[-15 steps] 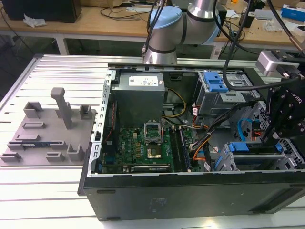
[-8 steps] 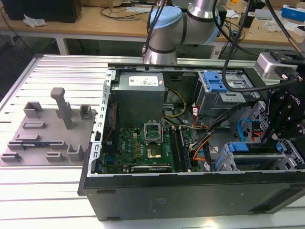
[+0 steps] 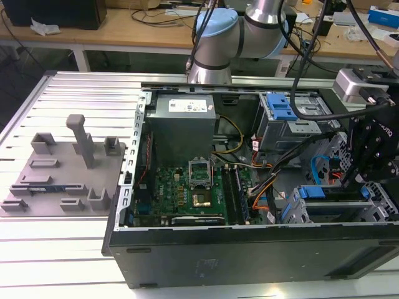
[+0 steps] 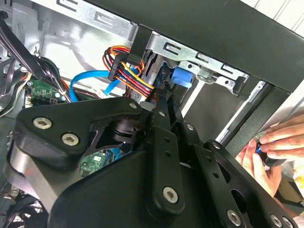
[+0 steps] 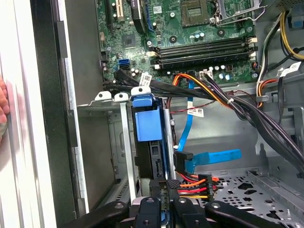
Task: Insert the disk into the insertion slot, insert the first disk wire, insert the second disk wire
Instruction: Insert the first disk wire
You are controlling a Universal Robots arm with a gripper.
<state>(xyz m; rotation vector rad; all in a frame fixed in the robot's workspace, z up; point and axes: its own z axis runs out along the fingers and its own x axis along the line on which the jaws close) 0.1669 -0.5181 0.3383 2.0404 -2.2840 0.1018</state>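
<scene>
The hand (image 5: 167,185), clamped on the coloured disk wire (image 5: 195,186), holds it at the disk (image 5: 150,127), seated in the insertion slot (image 5: 124,142) just ahead.

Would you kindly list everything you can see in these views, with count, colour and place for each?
computer case: one, black, open, on the table
table: one, silver, slatted, under everything
fixture plate: one, grey, on the table at the exterior view's left of the case
motherboard: one, green, inside the case
power supply: one, grey, inside the case beside the motherboard
drive cage: one, grey with a blue latch, inside the case
disk: one, in a blue caddy, seated in the insertion slot
insertion slot: one, grey metal, by the case wall
data cable: one, blue, beside the disk
power wires: one bundle, red, orange, yellow, black, next to the gripper
person's hands: two, at the case's outer edge
robot arm: one, silver and light blue, behind the case
gripper: one, black, at the disk's cabled end
</scene>
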